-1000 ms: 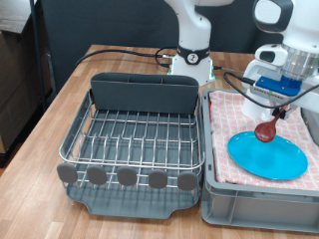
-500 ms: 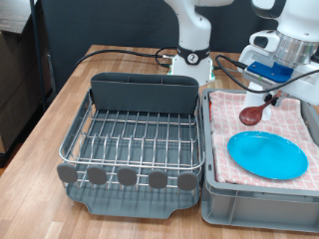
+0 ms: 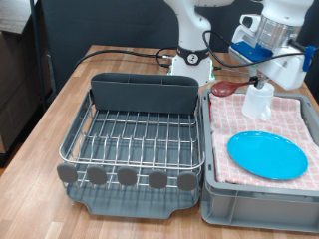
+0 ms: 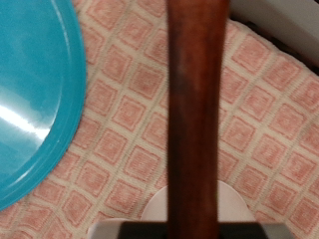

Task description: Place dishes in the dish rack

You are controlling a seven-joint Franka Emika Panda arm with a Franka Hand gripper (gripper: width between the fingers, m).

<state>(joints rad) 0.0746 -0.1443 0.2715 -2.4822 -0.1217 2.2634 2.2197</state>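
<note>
The smooth reddish-brown wooden spoon [image 3: 228, 88] hangs clamped in the closed gripper [image 3: 261, 72] above the checked cloth [image 3: 289, 124] beside the white cup [image 3: 257, 101], the flat round blue plate [image 3: 267, 154] nearer the desk's front edge, the wire rack [image 3: 135, 136] empty.

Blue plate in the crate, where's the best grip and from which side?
The plate lies flat on the checked cloth, so only its rim is grippable. Probably come from above at the edge nearest the exterior view's bottom, pinching the rim. The tool holds the wooden spoon and the cup crowds the far edge.
</note>
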